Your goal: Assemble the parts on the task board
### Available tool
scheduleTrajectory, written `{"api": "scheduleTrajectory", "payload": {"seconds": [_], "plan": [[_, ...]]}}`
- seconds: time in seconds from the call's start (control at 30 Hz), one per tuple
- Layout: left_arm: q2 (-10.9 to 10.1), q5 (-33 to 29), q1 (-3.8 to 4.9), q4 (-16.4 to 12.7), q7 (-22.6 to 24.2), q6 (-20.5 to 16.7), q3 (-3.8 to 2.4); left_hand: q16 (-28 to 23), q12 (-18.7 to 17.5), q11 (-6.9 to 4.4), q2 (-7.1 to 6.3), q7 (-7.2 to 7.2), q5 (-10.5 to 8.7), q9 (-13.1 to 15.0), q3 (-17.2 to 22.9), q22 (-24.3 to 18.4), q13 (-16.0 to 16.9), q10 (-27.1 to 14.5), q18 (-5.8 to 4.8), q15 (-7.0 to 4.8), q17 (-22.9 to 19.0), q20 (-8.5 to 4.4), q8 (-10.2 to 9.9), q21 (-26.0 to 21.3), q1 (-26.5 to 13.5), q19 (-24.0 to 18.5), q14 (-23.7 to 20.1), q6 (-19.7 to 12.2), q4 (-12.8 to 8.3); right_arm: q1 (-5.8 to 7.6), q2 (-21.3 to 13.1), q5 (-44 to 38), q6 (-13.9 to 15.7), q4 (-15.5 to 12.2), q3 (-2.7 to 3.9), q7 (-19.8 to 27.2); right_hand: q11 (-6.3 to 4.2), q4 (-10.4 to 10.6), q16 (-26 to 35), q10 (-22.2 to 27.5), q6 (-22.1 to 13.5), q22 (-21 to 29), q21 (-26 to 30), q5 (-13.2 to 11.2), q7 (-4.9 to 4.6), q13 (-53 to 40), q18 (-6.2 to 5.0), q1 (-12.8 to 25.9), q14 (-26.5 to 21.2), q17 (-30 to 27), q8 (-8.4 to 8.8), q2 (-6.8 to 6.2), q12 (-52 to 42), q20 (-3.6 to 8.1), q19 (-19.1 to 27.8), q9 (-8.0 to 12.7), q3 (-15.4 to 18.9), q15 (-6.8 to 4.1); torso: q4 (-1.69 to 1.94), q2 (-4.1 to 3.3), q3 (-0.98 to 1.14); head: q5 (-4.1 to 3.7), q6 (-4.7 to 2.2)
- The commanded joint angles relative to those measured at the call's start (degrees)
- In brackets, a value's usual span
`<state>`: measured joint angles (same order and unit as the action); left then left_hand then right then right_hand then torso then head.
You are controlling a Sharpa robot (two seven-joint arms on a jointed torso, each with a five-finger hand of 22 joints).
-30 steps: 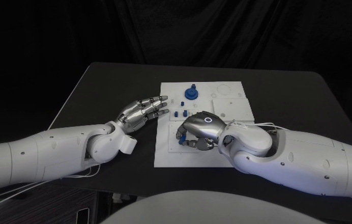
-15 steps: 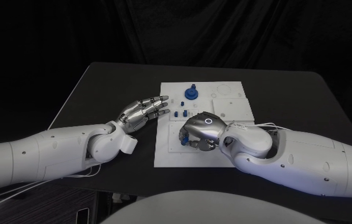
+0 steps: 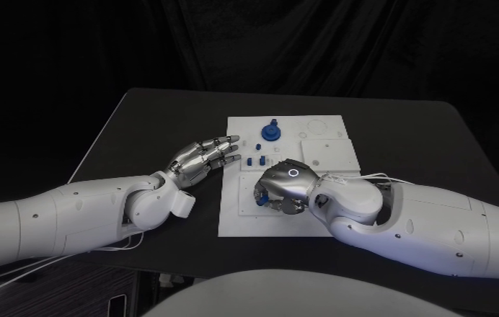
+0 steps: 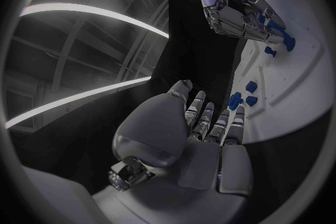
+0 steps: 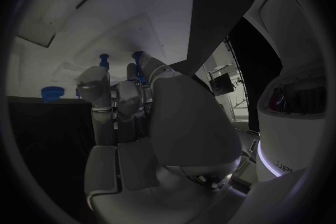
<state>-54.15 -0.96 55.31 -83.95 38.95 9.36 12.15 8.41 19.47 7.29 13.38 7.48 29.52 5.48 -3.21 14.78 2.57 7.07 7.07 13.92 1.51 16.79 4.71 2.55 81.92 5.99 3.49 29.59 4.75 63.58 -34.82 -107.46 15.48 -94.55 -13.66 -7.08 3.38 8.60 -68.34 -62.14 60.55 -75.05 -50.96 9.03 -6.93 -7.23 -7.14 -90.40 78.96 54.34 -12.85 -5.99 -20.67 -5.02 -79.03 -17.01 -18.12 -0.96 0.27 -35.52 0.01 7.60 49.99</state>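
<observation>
The matte black surface (image 3: pixel 146 115) carries the flat white rectangular task board (image 3: pixel 322 133) at its middle. The silver left hand (image 3: pixel 204 156) hovers just beside the board's edge, fingers spread, holding nothing. The silver right hand (image 3: pixel 283 187) curls down onto a small blue plastic part (image 3: pixel 260 197) on the board's near half; whether it grips is unclear. Such parts look light, rigid and slippery, best pinched at the sides

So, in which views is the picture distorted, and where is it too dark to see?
Left wrist view: fisheye bends the task board edge into a curve; bright ceiling strips glare. Right wrist view: the right hand is dim, its fingertips hard to read. Head view: undistorted, evenly lit board, black backdrop; the left hand is clear.
</observation>
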Motion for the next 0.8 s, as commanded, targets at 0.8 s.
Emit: {"api": "scheduleTrajectory", "payload": {"seconds": [0.8], "plan": [[0.5, 0.0, -0.07, 0.4, 5.1, 1.0, -0.05, 0.2, -0.3, -0.18, 0.16, 0.2, 0.31, 0.1, 0.6, -0.1, 0.0, -0.2, -0.7, 0.36, 0.1, 0.01, 0.1, 0.2, -0.6, 0.2, 0.1, 0.0, -0.1, -0.97, -0.2, 2.8, 5.0, 1.4, 0.14, -0.2, 3.84, 4.5, 3.2, 14.6, -18.9, -4.0, 9.9, -5.9, 0.48, -1.3, -0.85, 7.1, -4.6, -3.8, 8.92, -3.07, 3.5, -2.9, 4.7, 5.5, 5.0, 3.29, 0.05, 0.08, -0.03, -0.1, 0.01]]}}
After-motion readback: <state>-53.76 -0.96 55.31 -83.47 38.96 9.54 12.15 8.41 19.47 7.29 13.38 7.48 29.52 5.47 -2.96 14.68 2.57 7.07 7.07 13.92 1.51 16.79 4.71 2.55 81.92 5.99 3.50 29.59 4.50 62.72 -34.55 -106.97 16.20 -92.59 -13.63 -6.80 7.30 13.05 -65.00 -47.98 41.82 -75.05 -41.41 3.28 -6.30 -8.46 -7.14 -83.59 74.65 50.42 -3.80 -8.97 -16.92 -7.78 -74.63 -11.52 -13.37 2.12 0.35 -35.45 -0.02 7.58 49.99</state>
